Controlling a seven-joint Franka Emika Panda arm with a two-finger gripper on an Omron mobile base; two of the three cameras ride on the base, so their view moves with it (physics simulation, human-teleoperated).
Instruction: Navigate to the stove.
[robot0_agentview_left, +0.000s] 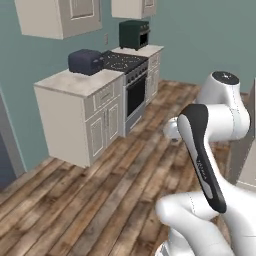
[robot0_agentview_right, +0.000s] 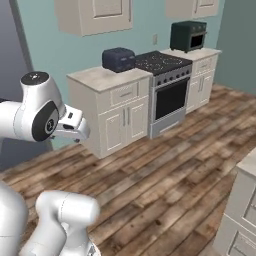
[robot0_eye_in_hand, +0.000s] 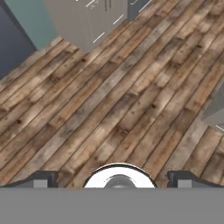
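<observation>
Across the plank wood floor (robot0_eye_in_hand: 131, 87), the silver-fronted stove (robot0_agentview_right: 165, 85) with its flat black glass cooktop and dark oven door sits against the teal wall, set between two cream counter cabinets and well apart from the robot. A boxy navy toaster (robot0_agentview_left: 86, 61) rests on the speckled stone counter (robot0_agentview_left: 75, 82) just beside it, with a dark green toaster oven (robot0_agentview_right: 188, 35) on the far side. The gripper (robot0_eye_in_hand: 113, 177) points at bare floorboards, its dark fingertips (robot0_eye_in_hand: 41, 178) spread wide and holding nothing.
</observation>
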